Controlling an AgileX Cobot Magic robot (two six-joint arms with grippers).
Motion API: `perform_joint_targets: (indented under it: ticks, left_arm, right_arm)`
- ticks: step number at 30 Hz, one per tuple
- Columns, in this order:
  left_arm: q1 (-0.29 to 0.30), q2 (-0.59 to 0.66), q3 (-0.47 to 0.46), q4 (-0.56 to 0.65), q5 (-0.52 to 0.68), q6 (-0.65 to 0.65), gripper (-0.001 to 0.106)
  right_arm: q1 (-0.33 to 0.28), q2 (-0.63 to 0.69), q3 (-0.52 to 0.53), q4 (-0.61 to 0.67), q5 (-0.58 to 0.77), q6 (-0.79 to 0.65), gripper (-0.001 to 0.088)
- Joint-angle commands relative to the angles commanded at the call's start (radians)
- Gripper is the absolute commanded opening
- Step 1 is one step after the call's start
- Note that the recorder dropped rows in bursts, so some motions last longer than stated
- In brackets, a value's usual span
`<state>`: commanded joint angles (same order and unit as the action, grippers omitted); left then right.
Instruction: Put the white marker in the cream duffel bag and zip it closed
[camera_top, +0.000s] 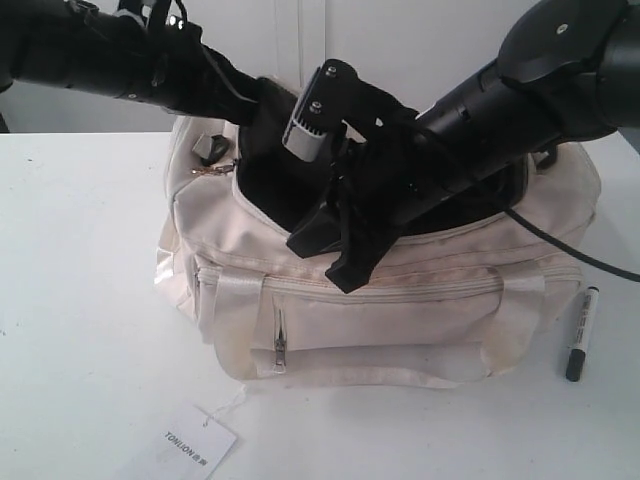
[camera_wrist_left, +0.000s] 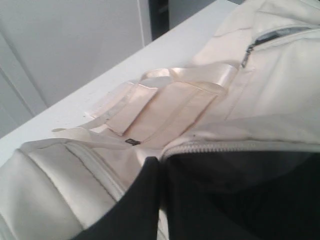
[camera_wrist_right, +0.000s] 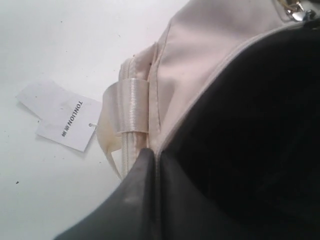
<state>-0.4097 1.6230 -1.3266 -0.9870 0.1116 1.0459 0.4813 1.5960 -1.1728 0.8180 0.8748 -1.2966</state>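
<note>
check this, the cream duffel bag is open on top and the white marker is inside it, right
Not inside. The cream duffel bag is open on top, but the white marker lies on the table beside it, as the exterior view shows.

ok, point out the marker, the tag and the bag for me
marker (camera_top: 583, 328): exterior view, on the white barrel.
tag (camera_top: 198, 441): exterior view, middle of the paper.
bag (camera_top: 400, 322): exterior view, front panel below the pocket zip.

Left hand (camera_wrist_left: 160, 165), right hand (camera_wrist_right: 156, 155), both clamped.
</note>
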Motion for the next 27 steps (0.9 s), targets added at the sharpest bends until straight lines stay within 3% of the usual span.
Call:
perform_joint_targets:
  ticks: [12, 17, 27]
  left_arm:
    - [0.000, 0.077, -0.022, 0.000, -0.210, -0.011, 0.000]
    - [0.000, 0.135, -0.096, 0.000, -0.226, -0.086, 0.000]
    - [0.000, 0.223, -0.182, 0.000, -0.262, -0.089, 0.000]
  right_arm:
    - [0.000, 0.000, 0.000, 0.000, 0.020, -0.007, 0.0000]
    - [0.000, 0.000, 0.000, -0.002, 0.041, -0.008, 0.0000]
    - [0.000, 0.000, 0.000, -0.004, 0.074, -0.013, 0.0000]
